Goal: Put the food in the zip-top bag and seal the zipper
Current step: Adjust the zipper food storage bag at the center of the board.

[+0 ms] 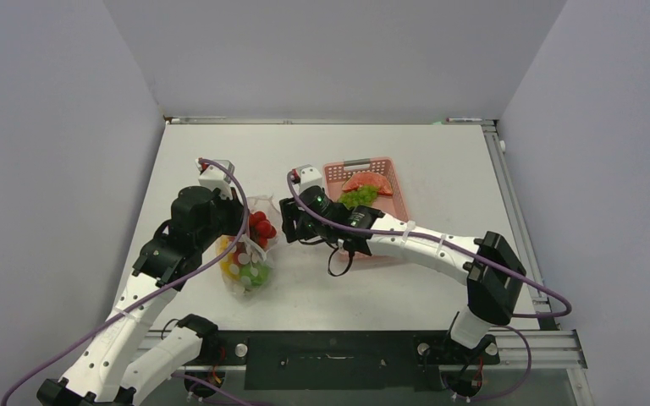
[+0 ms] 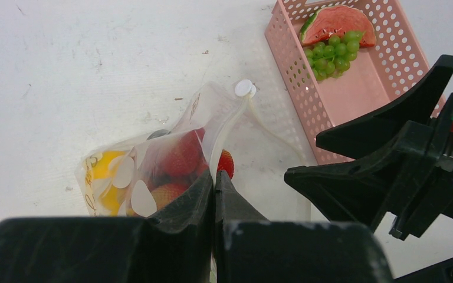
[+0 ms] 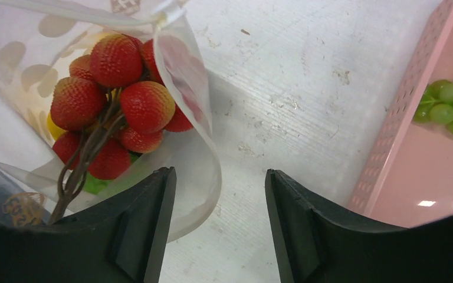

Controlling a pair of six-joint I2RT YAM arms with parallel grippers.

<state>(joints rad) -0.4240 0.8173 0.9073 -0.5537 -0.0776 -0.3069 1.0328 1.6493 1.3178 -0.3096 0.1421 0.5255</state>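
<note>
The clear zip-top bag (image 1: 250,262) lies left of centre with its mouth open toward the right arm. Inside it I see a cluster of red fruit (image 3: 112,88), a yellow piece (image 2: 105,166) and a green piece (image 1: 259,275). I cannot make out the eggplant. My left gripper (image 2: 214,177) is shut on the bag's mouth edge, on the zipper strip (image 2: 227,132). My right gripper (image 3: 218,177) is open and empty, well above the table at the bag's mouth. Its left finger (image 3: 147,224) overlaps the curved rim (image 3: 212,171).
A pink slotted basket (image 1: 399,199) stands right of the bag, behind the right arm. It holds a watermelon slice (image 2: 336,20) and green grapes (image 2: 330,53). Its side wall (image 3: 395,135) is close to my right gripper's right finger.
</note>
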